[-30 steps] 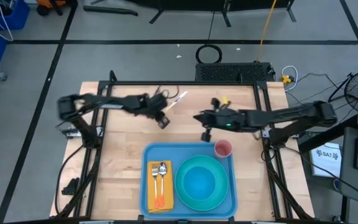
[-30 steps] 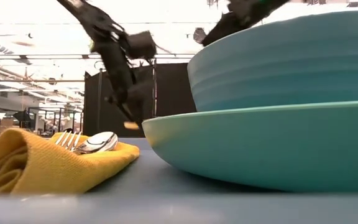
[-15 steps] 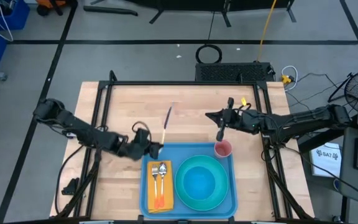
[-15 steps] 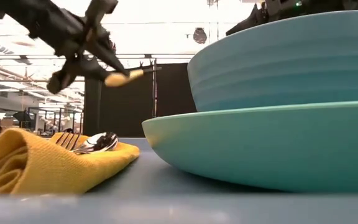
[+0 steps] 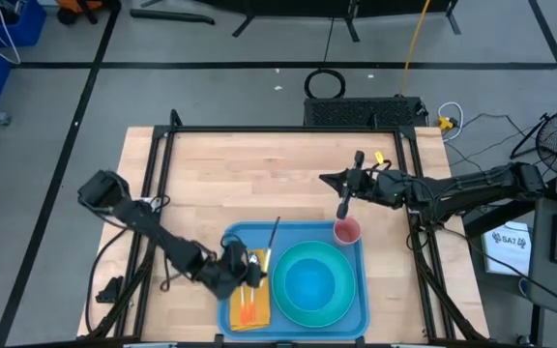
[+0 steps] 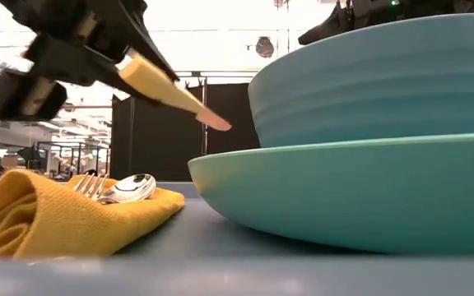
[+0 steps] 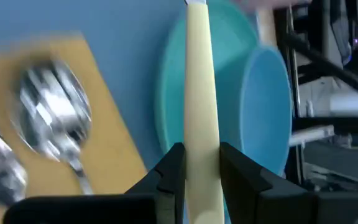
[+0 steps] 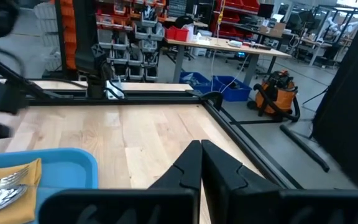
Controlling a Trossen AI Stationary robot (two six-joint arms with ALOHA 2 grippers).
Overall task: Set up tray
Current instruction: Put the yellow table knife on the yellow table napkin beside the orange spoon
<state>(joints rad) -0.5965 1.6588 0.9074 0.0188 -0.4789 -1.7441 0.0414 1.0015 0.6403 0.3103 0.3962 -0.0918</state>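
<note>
One tray [image 5: 228,242], one plate [image 5: 288,309], one bowl [image 5: 312,283], one pink cup [image 5: 346,231], one napkin [image 5: 249,311], one fork [image 5: 242,275], one spoon [image 5: 253,263]

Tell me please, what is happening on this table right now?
A two-armed robot is setting up a meal tray. The left gripper is shut on a cream-handled utensil and holds it above the light-blue tray, between the yellow napkin with fork and spoon and the teal plate carrying a bowl. The right gripper waits shut near the small pink cup.

no readable text, labels, brands or numbers on anything on the tray
</note>
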